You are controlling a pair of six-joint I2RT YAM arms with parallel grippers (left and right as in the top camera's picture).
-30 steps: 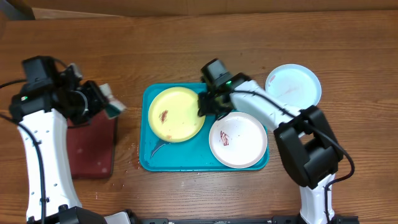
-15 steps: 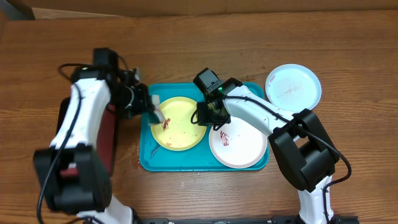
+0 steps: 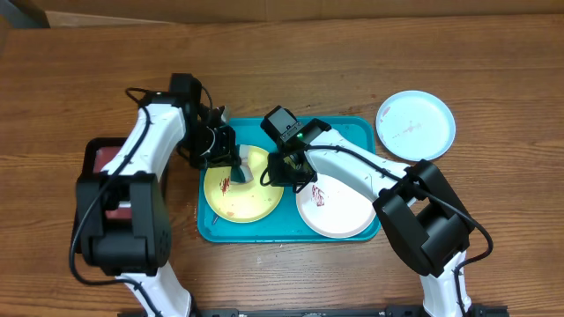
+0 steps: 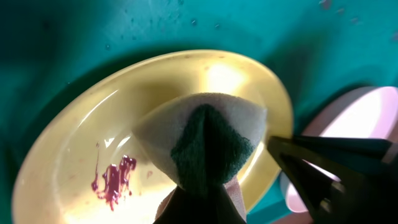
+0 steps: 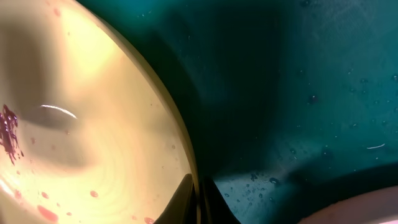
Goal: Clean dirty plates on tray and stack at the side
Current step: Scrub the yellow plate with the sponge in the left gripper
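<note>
I count three plates. Two of them are in the turquoise tray [image 3: 357, 132], which lies in the middle of the tabletop [image 3: 291, 70]. The yellow-green plate [image 3: 231, 195] is in the left part and the white plate [image 3: 345, 207] in the right part, and their rims are just beside each other. The third one, the light blue plate [image 3: 416, 124], lies alone on the tabletop, beyond the far right corner of the tray.

Each plate is dirty. On the yellow-green one I see one dark red smear [image 4: 112, 183] and some small spots, on the white one a red smear [image 3: 319, 195], and on the light blue one only faint marks.

There is one sponge [image 4: 205, 146], white with a green scrubbing side. The left jaws are clamped on it, above the far part of the yellow-green plate. I cannot tell if it touches the plate.

The right jaws are closed on the right rim of the same plate, at the side of the white plate.

I count two trays. The second is a dark red tray [image 3: 99, 158] at the left, partly hidden under the left arm.
</note>
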